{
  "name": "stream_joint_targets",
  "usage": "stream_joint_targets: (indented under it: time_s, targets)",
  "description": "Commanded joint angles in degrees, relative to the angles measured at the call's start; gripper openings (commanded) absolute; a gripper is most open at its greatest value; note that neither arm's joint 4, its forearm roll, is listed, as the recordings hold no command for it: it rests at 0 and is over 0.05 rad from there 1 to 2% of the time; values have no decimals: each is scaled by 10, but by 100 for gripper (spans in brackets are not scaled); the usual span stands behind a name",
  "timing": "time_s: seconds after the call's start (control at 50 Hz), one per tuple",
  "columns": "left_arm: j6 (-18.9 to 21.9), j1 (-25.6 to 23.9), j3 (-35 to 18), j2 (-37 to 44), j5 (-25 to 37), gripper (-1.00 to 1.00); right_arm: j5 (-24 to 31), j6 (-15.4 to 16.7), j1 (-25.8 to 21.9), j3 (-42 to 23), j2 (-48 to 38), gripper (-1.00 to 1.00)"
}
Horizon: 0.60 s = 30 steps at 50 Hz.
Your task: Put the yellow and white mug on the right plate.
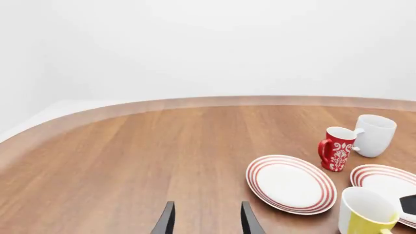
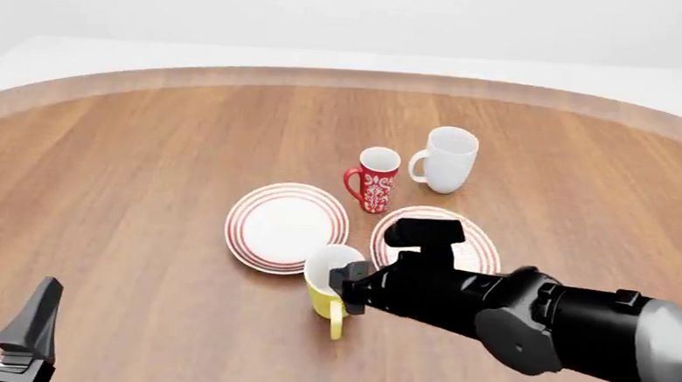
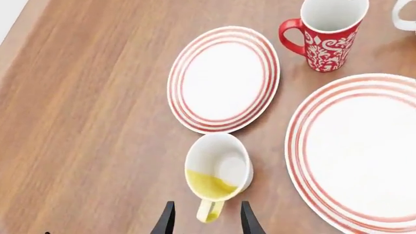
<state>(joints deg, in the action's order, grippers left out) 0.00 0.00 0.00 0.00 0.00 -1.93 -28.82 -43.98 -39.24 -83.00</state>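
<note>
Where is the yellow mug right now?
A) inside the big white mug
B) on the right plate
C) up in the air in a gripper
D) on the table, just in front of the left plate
D: the yellow mug stands on the wooden table just beside the left plate's near rim, with the right plate bare.

A red-and-white patterned mug (image 2: 376,178) stands upright just beside a larger white mug (image 2: 448,159) on the wooden desk (image 2: 144,163), behind the right plate.
</note>
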Motion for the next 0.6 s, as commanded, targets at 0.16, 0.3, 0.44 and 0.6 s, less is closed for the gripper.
stream_joint_targets:
  time_s: [0.16, 0.3, 0.44, 0.6]
  targets:
    - [0, 0, 0, 0, 0, 100, -53, -22, -13, 16, -47, 100]
    - [0, 0, 0, 0, 0, 100, -59, -29, -19, 16, -56, 100]
    - [0, 0, 0, 0, 0, 100, -87, -38, -27, 24, -79, 100]
    - [0, 0, 0, 0, 0, 100, -103, -49, -37, 27, -94, 100]
